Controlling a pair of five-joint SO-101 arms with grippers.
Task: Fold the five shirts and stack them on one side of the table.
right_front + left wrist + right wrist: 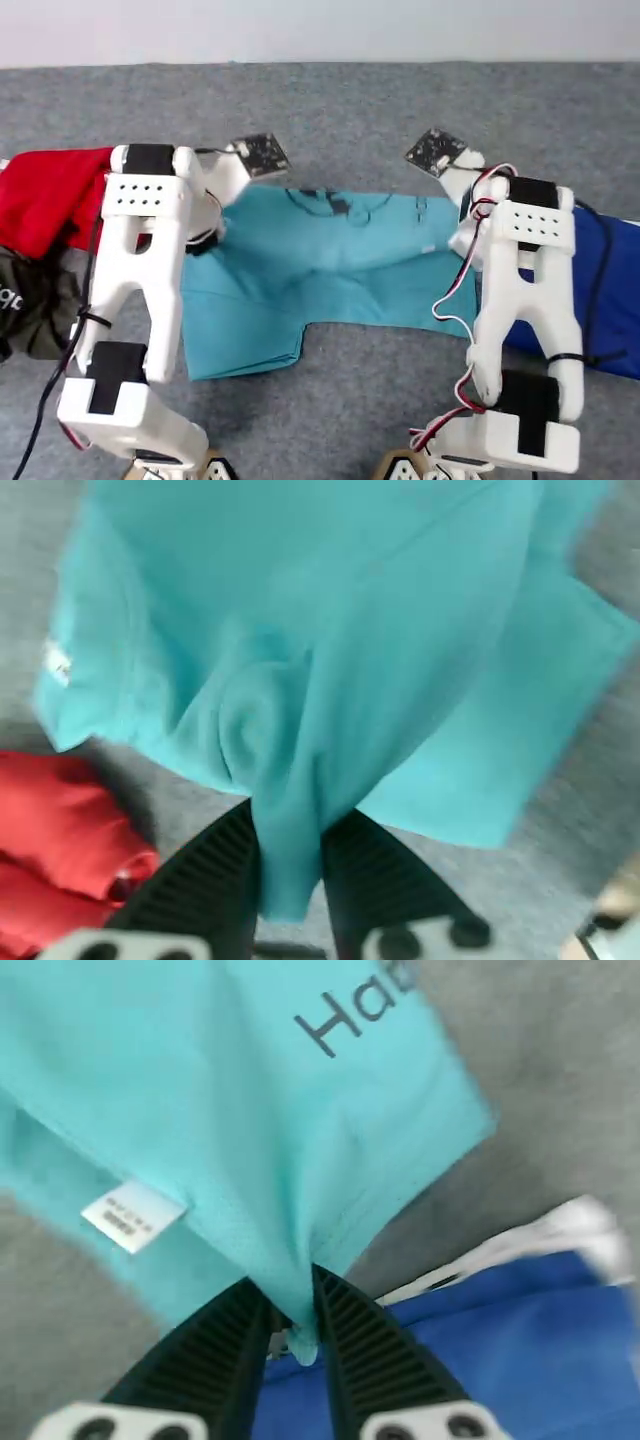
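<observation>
High view is showing the teal shirt [330, 270] lying spread across the middle of the grey counter [400, 100], between the two arms. One flap of it is reaching toward the arms' bases on the left arm's side. The left arm [140, 290] is standing over the shirt's left edge and the right arm [525, 300] over its right edge.

A red shirt [45, 195] is lying bunched at the left edge of the counter, just beside the left arm. A dark shirt [30, 310] is sitting right below it, touching it. A blue shirt [610, 290] is lying at the right edge, partly under the right arm, and a strip of grey counter is separating it from the teal shirt.

In the left wrist view, the left pincer [292, 825] is clamping a gathered fold of the teal shirt, with cloth hanging down between its black ribbed fingers [200, 870]. The red shirt is showing close by on the grey surface.

In the right wrist view, the right pincer [292, 1295] is likewise pinching a ridge of teal cloth between its two fingers [365, 1350]. A small white label [133, 1216] is sitting on the teal cloth near the grip, and dark lettering [350, 1010] is showing farther off. The blue shirt is lying just beside this pincer.
</observation>
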